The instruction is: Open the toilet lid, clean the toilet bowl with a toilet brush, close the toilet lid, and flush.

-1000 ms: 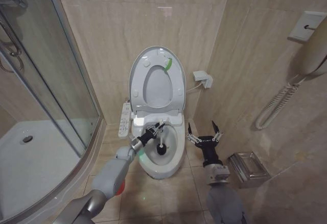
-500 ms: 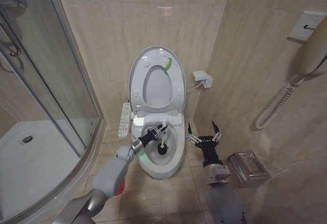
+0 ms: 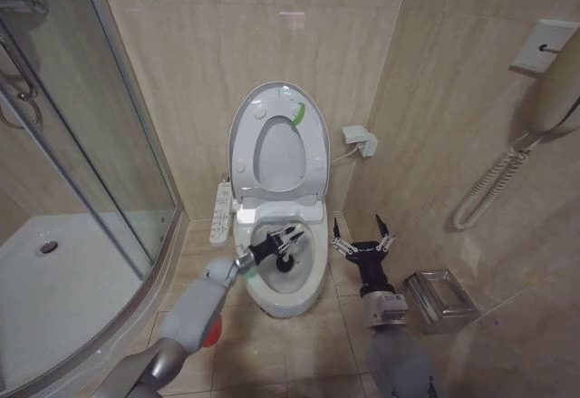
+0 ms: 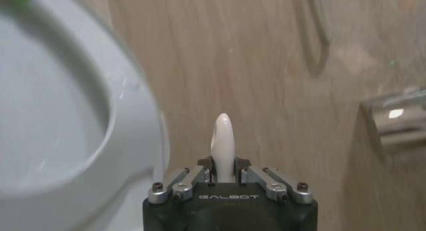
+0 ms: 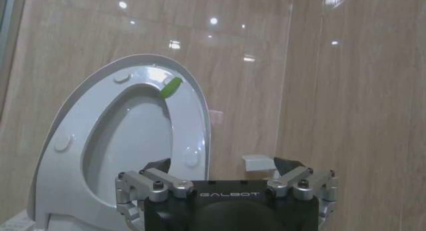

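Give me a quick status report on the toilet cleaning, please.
Left gripper shut on toilet brush, head in the toilet bowl. Right gripper open, beside bowl. Toilet lid up. Nothing obstructing.

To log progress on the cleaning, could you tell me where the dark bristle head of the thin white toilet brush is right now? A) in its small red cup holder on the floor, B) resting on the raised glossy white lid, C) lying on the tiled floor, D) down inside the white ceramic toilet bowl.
D: the left gripper holds the thin white toilet brush with its dark head inside the white ceramic toilet bowl.
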`<state>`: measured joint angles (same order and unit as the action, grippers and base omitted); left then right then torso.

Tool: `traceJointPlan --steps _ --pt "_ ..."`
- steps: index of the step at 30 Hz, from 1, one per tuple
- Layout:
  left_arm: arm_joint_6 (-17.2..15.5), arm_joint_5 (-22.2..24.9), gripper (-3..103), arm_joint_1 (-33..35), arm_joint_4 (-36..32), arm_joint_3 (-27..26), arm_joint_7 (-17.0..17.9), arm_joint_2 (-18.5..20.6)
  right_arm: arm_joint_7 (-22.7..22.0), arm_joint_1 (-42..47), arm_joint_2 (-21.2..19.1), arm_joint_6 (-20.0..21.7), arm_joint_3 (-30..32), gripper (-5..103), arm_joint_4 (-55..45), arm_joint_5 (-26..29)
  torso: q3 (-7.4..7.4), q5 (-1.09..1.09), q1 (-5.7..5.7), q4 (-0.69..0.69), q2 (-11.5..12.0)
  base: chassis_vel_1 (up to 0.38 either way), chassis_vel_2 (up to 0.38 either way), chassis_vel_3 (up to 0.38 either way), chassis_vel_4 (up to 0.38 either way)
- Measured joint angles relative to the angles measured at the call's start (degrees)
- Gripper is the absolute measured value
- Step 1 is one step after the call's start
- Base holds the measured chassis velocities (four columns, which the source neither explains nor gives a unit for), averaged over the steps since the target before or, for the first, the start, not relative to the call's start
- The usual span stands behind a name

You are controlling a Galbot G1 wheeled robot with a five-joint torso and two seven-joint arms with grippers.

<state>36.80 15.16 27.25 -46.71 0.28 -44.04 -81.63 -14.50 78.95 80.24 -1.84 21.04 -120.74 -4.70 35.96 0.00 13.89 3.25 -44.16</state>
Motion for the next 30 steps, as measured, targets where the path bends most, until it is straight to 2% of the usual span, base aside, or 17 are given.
traceJointPlan --steps 4,7,10,11,14,22,30 --pt "-0.11 0.41 20 0.09 -2.49 -0.01 0.0 -0.56 0.0 0.0 0.0 0.0 0.0 100 0.0 0.0 0.0 0.0 0.0 0.01 0.0 0.0 0.0 0.0 0.0" --pt "-0.37 2.42 20 0.32 -3.12 -0.02 0.02 -0.58 0.0 0.0 0.0 0.0 0.0 100 0.0 0.0 0.0 0.0 0.0 0.0 0.0 0.0 0.0 0.0 0.0" --pt "-2.77 9.84 20 1.42 -3.48 -0.45 0.18 -0.56 0.0 0.0 0.0 0.0 0.0 100 0.0 0.0 0.0 0.0 0.0 -0.01 0.0 0.0 0.0 0.0 0.0" --pt "-2.77 9.84 20 1.42 -3.48 -0.45 0.18 -0.56 0.0 0.0 0.0 0.0 0.0 100 0.0 0.0 0.0 0.0 0.0 -0.01 0.0 0.0 0.0 0.0 0.0" --pt "-4.57 14.55 20 2.65 -3.5 -2.8 -0.05 -0.42 0.0 0.0 0.0 0.0 0.0 100 0.0 0.0 0.0 -0.01 0.0 -0.02 0.0 0.0 0.0 0.0 0.0" --pt "-4.32 15.88 20 3.56 -2.4 -6.07 -3.31 0.28 0.0 0.0 0.0 0.0 0.0 100 0.0 0.0 0.0 -0.01 0.0 -0.02 0.0 0.0 0.0 0.0 0.0" --pt "-4.74 18.05 20 4.11 -0.23 -7.17 -3.64 -0.2 0.0 0.0 0.0 0.0 0.0 100 0.0 0.0 0.0 -0.01 0.0 0.0 0.0 0.0 0.0 0.0 0.0"
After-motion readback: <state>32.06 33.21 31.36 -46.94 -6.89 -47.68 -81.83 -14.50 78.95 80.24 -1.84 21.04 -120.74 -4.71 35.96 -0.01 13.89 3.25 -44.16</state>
